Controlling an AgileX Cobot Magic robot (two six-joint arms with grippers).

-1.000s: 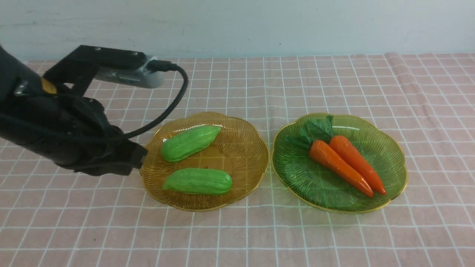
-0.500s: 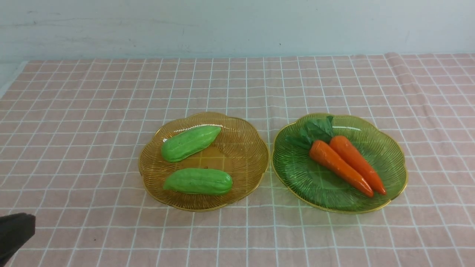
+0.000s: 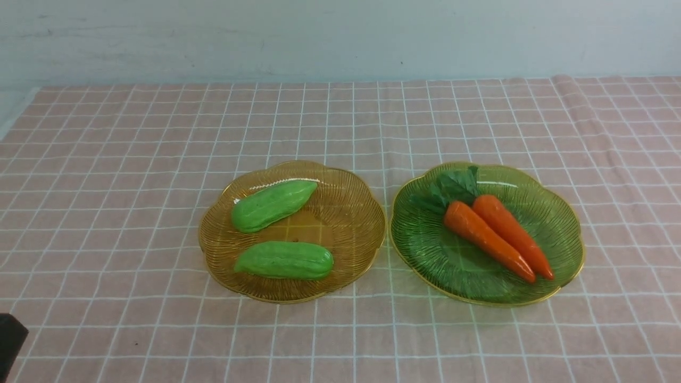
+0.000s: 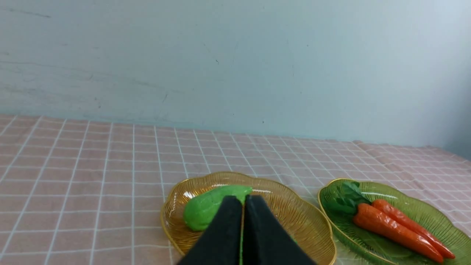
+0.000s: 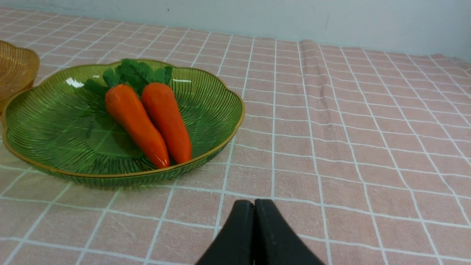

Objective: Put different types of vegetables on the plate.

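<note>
Right hand (image 5: 254, 206): black, fingers pressed together, nothing between them, poised over bare cloth. Green plate (image 5: 44, 121): ribbed glass with gold rim, ahead of the hand and off to one side, near but apart. Two carrots (image 5: 149, 117): orange, glossy, side by side and touching on the plate, tips toward the hand, leafy tops away. Amber plate (image 5: 16, 70): edge only, left of the green plate. Counter (image 5: 349, 129): pink checked cloth, one raised crease.
</note>
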